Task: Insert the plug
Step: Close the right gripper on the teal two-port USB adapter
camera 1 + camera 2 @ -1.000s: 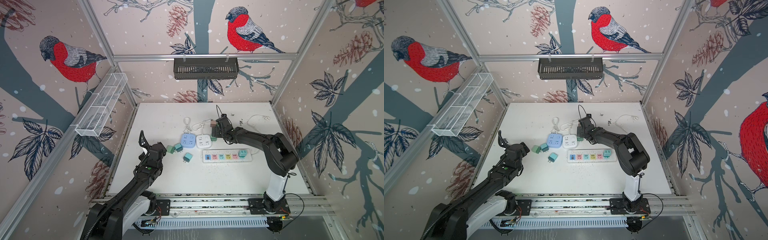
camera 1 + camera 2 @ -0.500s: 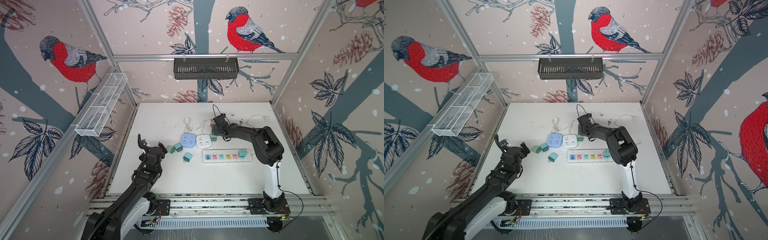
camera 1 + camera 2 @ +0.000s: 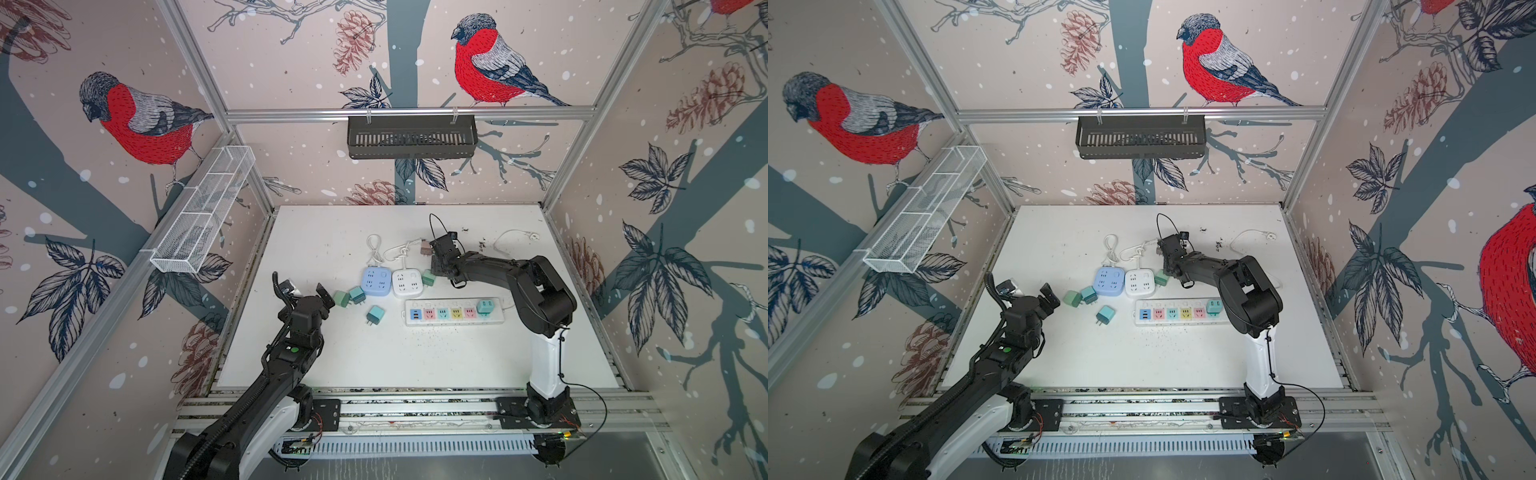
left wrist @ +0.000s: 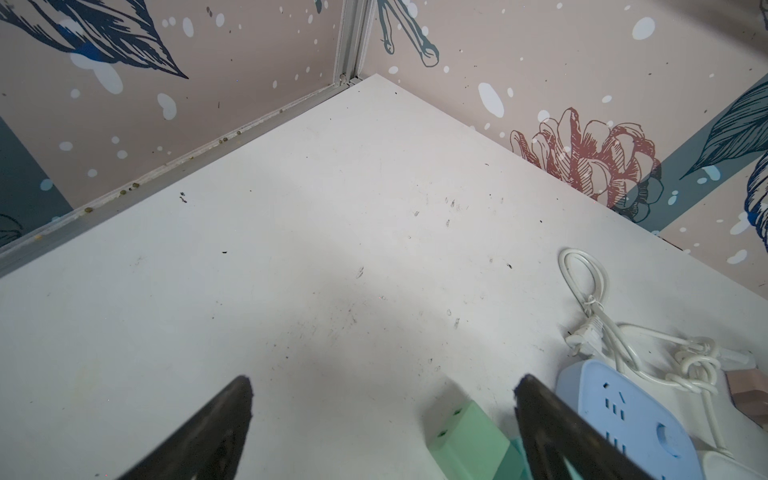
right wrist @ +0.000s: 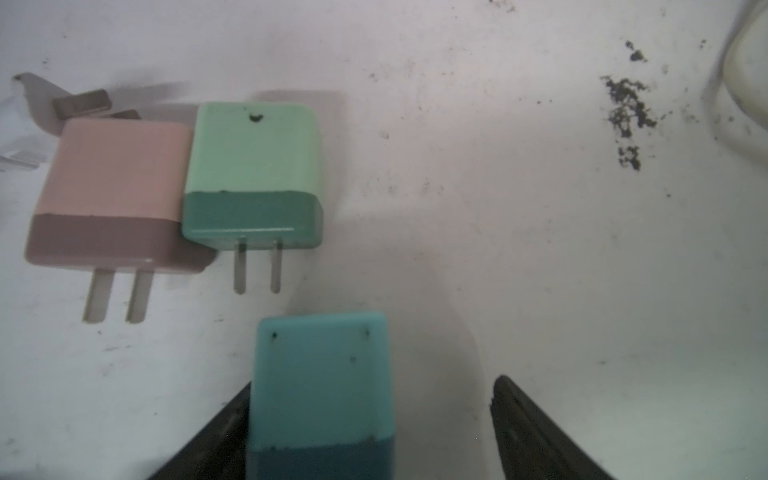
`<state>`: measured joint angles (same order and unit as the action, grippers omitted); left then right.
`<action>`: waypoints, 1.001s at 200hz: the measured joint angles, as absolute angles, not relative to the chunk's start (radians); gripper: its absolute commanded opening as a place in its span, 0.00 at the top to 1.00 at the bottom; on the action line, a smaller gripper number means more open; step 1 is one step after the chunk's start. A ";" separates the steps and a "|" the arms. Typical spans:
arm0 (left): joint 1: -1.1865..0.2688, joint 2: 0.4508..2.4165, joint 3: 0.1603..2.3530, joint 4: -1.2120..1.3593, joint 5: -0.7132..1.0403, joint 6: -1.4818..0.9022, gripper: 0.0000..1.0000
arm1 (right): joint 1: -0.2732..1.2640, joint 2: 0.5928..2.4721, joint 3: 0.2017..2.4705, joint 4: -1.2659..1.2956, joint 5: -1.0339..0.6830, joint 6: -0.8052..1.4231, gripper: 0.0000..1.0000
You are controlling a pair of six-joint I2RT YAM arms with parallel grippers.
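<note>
Right hand (image 5: 374,384) first: its 2 black wedge-shaped fingers (image 5: 540,436) stand partly spread, low over the white desk (image 5: 540,249). Between them lies the teal rectangular plastic plug (image 5: 322,382), smooth and round-edged, with a darker teal band at the end nearest the hand. It sits hard against 1 finger, and a strip of bare desk separates it from the other, so nothing is pinched.

Just ahead of the fingertips, on the touching finger's side, a mint-green plastic plug (image 5: 253,153) and a pink plastic plug (image 5: 112,178) lie side by side, touching. Each has a darker band and 2 flat metal prongs pointing back toward the hand. The desk is matte and scuffed, with dark crumbs ahead on the free finger's side.

In a top view, the long white plastic power strip (image 3: 453,312) with coloured sockets lies back from this hand, toward its arm's base. A turquoise plug (image 3: 484,306) is seated near 1 end.

Over to the left hand (image 4: 384,379): fingers spread wide, holding nothing, a pale green plastic block (image 4: 469,436) close by 1 fingertip.
</note>
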<state>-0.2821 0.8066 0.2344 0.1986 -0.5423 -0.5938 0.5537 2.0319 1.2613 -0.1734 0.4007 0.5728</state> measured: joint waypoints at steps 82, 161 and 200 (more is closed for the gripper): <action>-0.282 0.803 0.229 0.204 -0.525 -0.583 0.02 | 0.544 2.061 1.275 -0.118 0.399 0.549 0.28; -0.282 0.803 0.226 0.211 -0.517 -0.576 0.02 | 0.523 2.038 1.218 -0.050 0.364 0.528 0.48; -0.282 0.802 0.223 0.224 -0.516 -0.575 0.02 | 0.525 2.025 1.204 -0.044 0.343 0.521 0.43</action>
<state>-0.2821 0.8017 0.2230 0.2245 -0.5163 -0.5755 0.5251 2.0254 1.2037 -0.0441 0.3431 0.5205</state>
